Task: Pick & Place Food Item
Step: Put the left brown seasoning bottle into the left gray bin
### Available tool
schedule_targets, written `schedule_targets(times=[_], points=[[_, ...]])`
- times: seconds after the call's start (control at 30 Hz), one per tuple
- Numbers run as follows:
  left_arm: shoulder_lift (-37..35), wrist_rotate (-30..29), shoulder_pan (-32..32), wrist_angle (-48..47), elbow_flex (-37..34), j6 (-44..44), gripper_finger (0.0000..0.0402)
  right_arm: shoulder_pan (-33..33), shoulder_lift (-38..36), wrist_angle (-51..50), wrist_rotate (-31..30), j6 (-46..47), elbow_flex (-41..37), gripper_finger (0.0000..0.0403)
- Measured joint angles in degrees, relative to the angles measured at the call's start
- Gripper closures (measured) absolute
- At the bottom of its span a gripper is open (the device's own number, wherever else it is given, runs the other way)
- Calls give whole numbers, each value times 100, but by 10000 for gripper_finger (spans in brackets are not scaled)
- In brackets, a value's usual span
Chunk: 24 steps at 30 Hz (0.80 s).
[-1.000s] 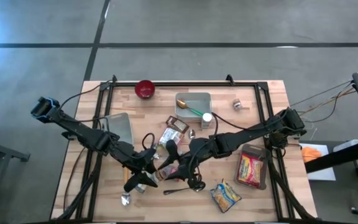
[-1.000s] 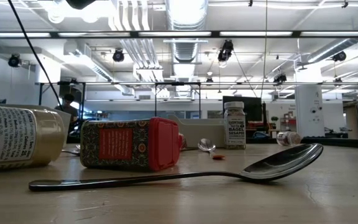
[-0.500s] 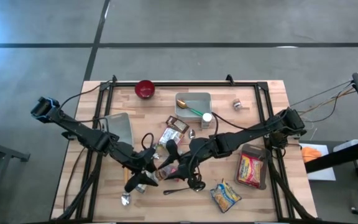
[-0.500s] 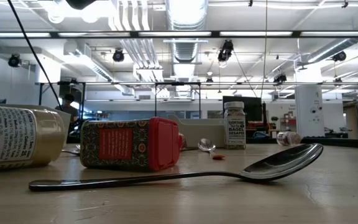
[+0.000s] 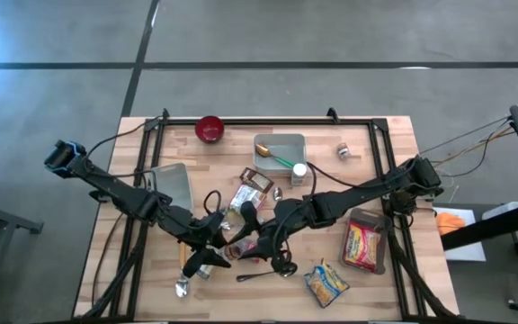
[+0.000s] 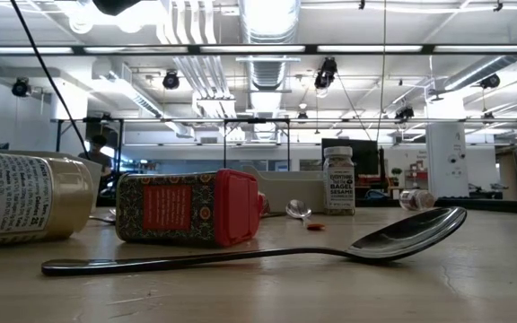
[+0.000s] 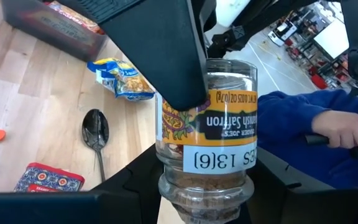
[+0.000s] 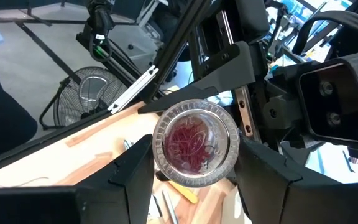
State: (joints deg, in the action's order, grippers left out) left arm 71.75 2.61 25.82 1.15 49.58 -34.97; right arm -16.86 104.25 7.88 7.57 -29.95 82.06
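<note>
A small glass jar [image 7: 207, 124] with a yellow "Spanish Saffron" label and red threads inside hangs above the table's near middle, between my two grippers. They meet it from opposite sides. My left gripper [image 5: 219, 243] comes from the table's left and my right gripper [image 5: 248, 241] from the right, both shut on the jar. In the right wrist view the jar [image 8: 194, 144] shows end-on, the red threads visible through the round glass. The low view shows neither gripper nor the jar. My left gripper holds the jar's narrow end [image 7: 205, 193], the end nearest its wrist, between its two fingers. It comes nearly level from the table's left, along the jar. The jar is lifted clear of the table. My right gripper has the jar between its two fingers [image 8: 135, 171], one on each side of the round body. One finger [image 7: 160, 56] lies over the label's side near the jar's far end. It comes nearly level from the table's right, along the jar.
Below the jar lie a spoon [image 5: 259, 274], a red-lidded tin [image 6: 187, 208] and a bottle [image 6: 25, 208]. A snack bag [image 5: 325, 282] and a black tray of noodles [image 5: 362, 241] sit right; a red bowl [image 5: 209, 129] and metal tray [image 5: 280, 150] far. A person's sleeve [image 7: 316, 118] shows beyond the table.
</note>
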Motion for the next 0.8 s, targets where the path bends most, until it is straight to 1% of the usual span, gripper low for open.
schedule_targets(times=[0.13, 0.2, 0.27, 0.5, 0.6, 0.7, 0.8], points=[[0, 42, 0, 9, 0, -95, 235, 0, 0, 0, -1, 16, 0, 218], [0, 43, 0, 12, 0, -162, 235, -1, 0, 2, -2, 15, 0, 211], [0, 44, 0, 12, 0, -271, 235, 0, 0, 9, -2, 21, 0, 194], [0, -48, -22, 102, 2, -367, 235, 3, 20, 96, -20, 119, 0, 114], [0, -22, -20, 91, 2, -430, 235, -8, 20, 92, -18, 6, 0, 93], [0, -18, -20, 61, 2, -432, 235, -9, 20, 92, -17, -52, 0, 92], [0, 0, -15, 45, 2, -437, 235, -7, 20, 103, -17, -68, 0, 117]])
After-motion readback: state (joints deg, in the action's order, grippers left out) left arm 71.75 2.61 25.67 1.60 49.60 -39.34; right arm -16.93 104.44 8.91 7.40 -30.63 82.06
